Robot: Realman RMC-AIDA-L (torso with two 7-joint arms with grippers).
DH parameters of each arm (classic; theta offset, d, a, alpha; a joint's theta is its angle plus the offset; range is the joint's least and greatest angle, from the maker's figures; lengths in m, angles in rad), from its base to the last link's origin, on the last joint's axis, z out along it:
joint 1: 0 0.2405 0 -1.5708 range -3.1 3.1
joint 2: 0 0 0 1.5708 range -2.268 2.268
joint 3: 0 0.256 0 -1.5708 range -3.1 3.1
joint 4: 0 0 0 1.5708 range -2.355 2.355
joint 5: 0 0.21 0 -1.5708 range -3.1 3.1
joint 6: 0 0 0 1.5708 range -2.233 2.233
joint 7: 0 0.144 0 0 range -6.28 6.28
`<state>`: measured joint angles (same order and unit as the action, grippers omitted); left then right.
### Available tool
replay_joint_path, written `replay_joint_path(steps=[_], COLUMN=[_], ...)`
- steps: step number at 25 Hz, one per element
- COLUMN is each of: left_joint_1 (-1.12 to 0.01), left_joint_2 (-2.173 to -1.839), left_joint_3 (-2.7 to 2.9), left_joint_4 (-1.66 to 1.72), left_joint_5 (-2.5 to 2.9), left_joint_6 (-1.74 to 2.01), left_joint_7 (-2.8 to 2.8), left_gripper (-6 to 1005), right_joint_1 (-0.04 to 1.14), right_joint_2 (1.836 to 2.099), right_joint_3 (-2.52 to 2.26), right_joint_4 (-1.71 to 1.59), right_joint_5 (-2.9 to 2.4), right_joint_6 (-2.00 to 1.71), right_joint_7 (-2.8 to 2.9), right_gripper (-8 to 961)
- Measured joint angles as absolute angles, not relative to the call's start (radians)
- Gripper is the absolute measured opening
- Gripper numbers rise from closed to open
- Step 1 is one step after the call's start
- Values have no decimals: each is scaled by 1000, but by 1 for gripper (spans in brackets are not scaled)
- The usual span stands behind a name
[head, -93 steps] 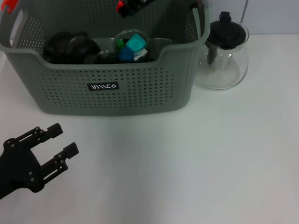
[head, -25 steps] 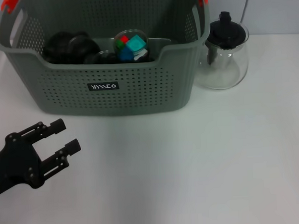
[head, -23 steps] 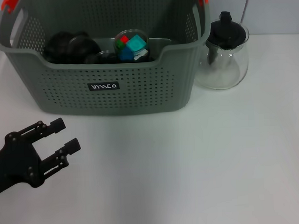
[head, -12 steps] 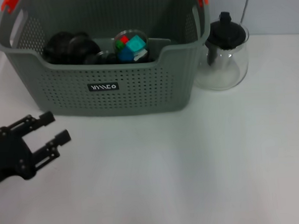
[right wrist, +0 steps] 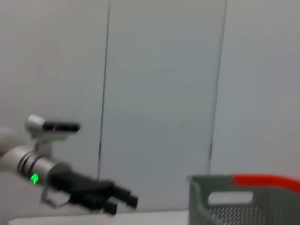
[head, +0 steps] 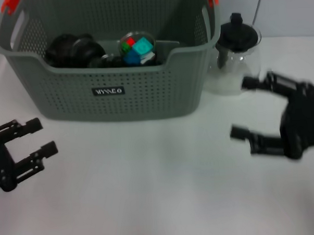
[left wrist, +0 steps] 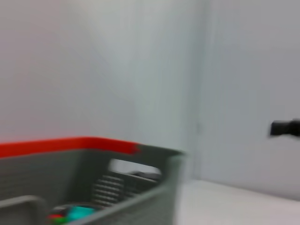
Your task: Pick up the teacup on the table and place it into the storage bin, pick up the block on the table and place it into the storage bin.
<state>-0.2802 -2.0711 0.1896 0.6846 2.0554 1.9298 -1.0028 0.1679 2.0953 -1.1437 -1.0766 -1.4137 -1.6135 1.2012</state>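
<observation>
White table [head: 166,200] filling the foreground, smooth and evenly lit, pale grey-white panelled wall [right wrist: 164,84] behind — thin dark vertical seams between panels — meeting the table's far edge, soft diffuse light.

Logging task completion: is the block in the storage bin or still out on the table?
In. Coloured blocks lie inside the storage bin, in a clear round teacup; no block shows on the table.

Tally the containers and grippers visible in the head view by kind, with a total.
Storage bin: 1
Glass teapot: 1
Teacup in the bin: 1
Grippers: 2, left gripper and right gripper, both open above the table
Total: 5
</observation>
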Motion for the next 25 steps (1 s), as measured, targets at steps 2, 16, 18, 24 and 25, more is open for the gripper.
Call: replay_joint_path(steps=[2, 16, 18, 24, 25], left_joint_1=[-308, -389, -383, -380, -381], left_joint_2=[-2058, -2089, -2095, -2114, -2117], left_joint_3=[194, 441, 442, 524, 532], left_joint_4=[701, 639, 628, 606, 606], left_joint_5=[2117, 2198, 2199, 2203, 2203], left_joint_6=[1975, 1864, 1857, 1847, 1842], left_joint_7=[-1017, -887, -853, -826, -826], left_gripper=[586, 586, 586, 585, 585], right_joint_1=[160, 342, 352, 382, 387], right_joint_2=[2093, 2090, 2090, 2088, 2088], right_joint_3=[-1123, -1087, -1086, -1085, -1085], right_joint_4=[-953, -435, -430, -427, -427], right_joint_5=[-1439, -1603, -1605, -1607, -1607], right_joint_6=[-1672, -1574, -1569, -1563, -1563], right_joint_7=[1093, 725, 731, 777, 777], right_gripper=[856, 897, 897, 897, 897])
